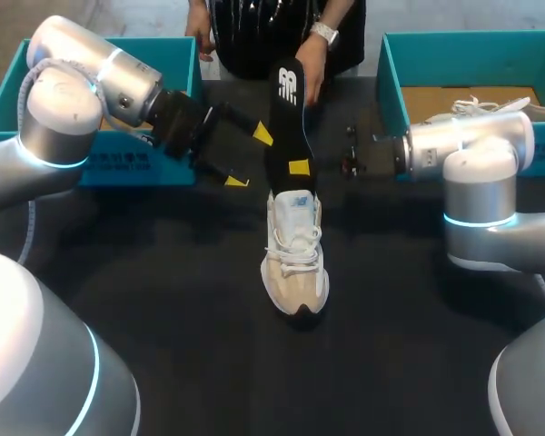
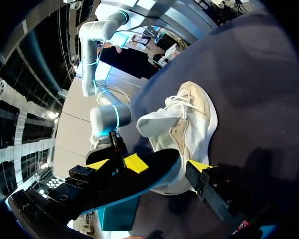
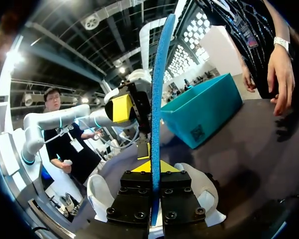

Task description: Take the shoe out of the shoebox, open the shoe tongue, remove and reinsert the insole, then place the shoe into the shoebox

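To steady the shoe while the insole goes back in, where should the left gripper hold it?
The shoe stands on its sole, toe toward the robot. The insole and right gripper crowd its heel end. So probably take the forefoot, from above, with the jaws across its two sides.

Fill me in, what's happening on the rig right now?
The right gripper is shut on the black insole, holding it on edge at the heel end of the white shoe, which stands on the table. The left gripper is open beside the insole. Whether the insole is coming out or going back in can't be told. A person's hand is near the insole's far end.
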`<action>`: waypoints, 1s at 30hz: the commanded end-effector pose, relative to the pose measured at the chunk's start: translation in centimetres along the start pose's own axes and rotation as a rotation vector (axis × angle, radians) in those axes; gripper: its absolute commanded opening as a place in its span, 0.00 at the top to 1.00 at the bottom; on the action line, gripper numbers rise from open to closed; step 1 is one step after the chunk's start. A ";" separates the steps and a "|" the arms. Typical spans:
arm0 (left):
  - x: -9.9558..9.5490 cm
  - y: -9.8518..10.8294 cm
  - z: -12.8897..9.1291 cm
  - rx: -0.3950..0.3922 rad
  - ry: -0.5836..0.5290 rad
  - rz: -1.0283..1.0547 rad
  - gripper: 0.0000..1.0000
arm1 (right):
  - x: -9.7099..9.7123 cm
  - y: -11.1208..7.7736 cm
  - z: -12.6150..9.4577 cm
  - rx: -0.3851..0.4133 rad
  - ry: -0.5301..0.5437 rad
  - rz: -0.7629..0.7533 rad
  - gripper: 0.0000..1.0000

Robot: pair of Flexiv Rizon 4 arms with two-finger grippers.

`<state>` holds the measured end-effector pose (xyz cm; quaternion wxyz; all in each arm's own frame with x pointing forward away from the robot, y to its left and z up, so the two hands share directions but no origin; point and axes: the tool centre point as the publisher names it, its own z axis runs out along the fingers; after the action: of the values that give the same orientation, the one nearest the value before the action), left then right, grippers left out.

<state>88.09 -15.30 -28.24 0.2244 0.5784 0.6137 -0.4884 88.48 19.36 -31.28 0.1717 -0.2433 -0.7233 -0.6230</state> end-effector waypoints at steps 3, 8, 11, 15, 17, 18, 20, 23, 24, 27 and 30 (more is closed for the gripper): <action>0.1 0.2 0.1 0.007 0.004 -0.001 0.00 | -0.2 -0.6 0.3 0.003 -0.004 0.009 1.00; 0.1 0.3 0.2 0.011 0.007 -0.002 0.00 | -0.3 -0.9 0.3 0.013 -0.004 0.021 1.00; 0.1 0.4 0.2 0.013 0.007 0.000 0.00 | -0.4 -1.1 0.3 0.018 -0.005 0.025 1.00; -0.1 0.6 0.2 0.016 0.008 0.003 0.00 | -0.4 -1.2 0.3 0.020 -0.007 0.030 1.00; -0.1 0.6 0.2 0.016 0.008 0.006 0.00 | -0.4 -1.3 0.4 0.023 -0.007 0.032 1.00; -0.1 0.6 0.2 0.016 0.008 0.007 0.00 | -0.4 -1.4 0.4 0.023 -0.007 0.033 1.00; -0.1 0.6 0.2 0.017 0.008 0.007 0.00 | -0.4 -1.4 0.4 0.023 -0.008 0.035 1.00; 0.0 0.6 0.2 0.016 0.008 0.004 0.00 | -0.4 -1.6 0.4 0.024 -0.008 0.039 1.00; 0.0 0.6 0.3 0.016 0.009 0.003 0.00 | -0.4 -1.7 0.4 0.023 -0.008 0.040 1.00; 0.0 0.5 0.3 0.015 0.009 0.002 0.00 | -0.3 -1.9 0.4 0.023 -0.010 0.043 1.00; 0.1 0.4 0.3 0.013 0.007 0.002 0.00 | -0.2 -2.1 0.5 0.021 -0.011 0.047 1.00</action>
<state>88.53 -15.57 -28.53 0.2175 0.5824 0.6106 -0.4906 87.74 19.36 -33.05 0.1869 -0.2598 -0.7253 -0.6096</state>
